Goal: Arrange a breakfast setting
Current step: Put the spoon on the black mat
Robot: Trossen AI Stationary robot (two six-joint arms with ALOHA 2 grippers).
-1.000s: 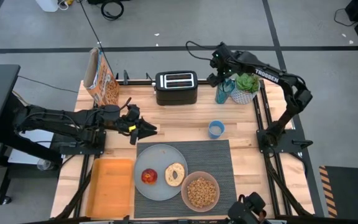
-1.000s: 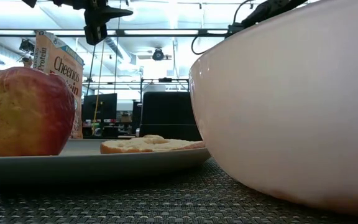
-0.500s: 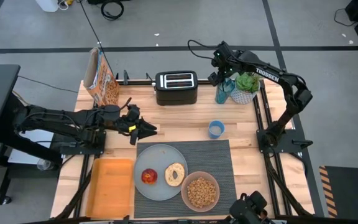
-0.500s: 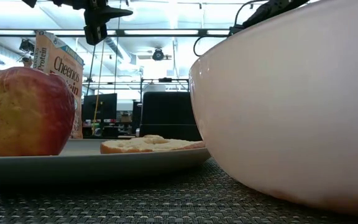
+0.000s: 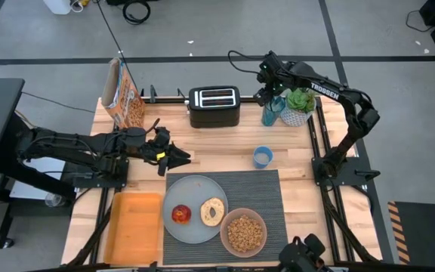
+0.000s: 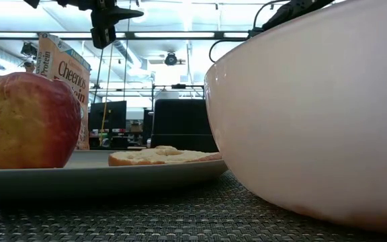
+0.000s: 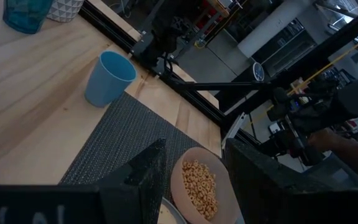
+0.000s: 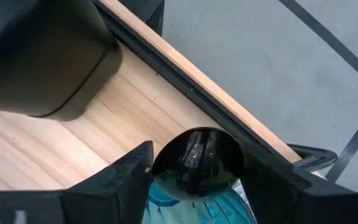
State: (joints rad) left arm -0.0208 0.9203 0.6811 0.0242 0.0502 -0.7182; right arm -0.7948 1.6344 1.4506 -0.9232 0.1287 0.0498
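The dark striped placemat (image 5: 266, 193) lies at the near middle. On it rest the grey plate (image 5: 195, 187), holding the red apple (image 5: 180, 214) and the bagel (image 5: 213, 211), and the pinkish bowl (image 5: 230, 219) of brown cereal (image 5: 244, 233). The black spoon stands in a teal container. My left gripper (image 5: 181, 158) hovers open and empty just beyond the plate's far left. My right gripper (image 8: 194, 186) is at the far right, open, its fingers on either side of the spoon's head. My right gripper comes at the spoon from above, one finger (image 8: 114, 183) on each side of its head. I cannot tell whether the fingers touch it. The container stands upright on the table.
A black toaster (image 5: 214, 106) stands at the far middle and a cereal box (image 5: 123, 97) at the far left. A potted plant (image 5: 299, 106) stands beside the teal container. A blue cup (image 5: 262, 156) sits beyond the placemat. An orange tray (image 5: 135, 225) lies at the near left.
My right gripper has stayed in about the same place over the teal container.
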